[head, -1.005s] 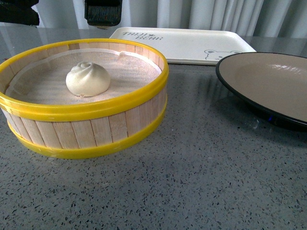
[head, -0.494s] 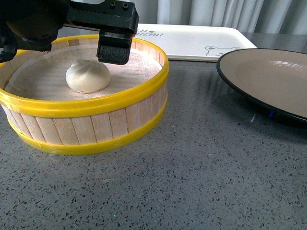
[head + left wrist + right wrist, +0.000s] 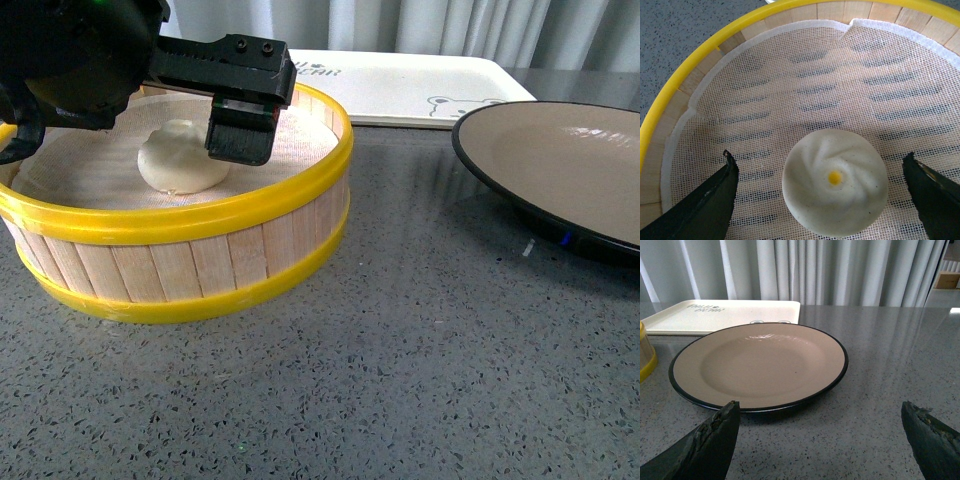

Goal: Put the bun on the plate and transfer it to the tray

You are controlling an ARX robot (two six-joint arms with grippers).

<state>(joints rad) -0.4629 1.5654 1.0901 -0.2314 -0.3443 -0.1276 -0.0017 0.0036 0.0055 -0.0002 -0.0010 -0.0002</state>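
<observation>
Left gripper spread open over the bun in the steamer basket.

In my left wrist view, the 2 dark fingers stand wide on either side of the bun, neither one touching it. The bun sits on the white mesh liner inside the yellow-rimmed basket, at the left of the grey speckled countertop. The plate sits bare at the right, well apart from the basket, with the cream tray just beyond it on the far side. My right gripper is also spread open, holding nothing, and faces the plate from its near side.
</observation>
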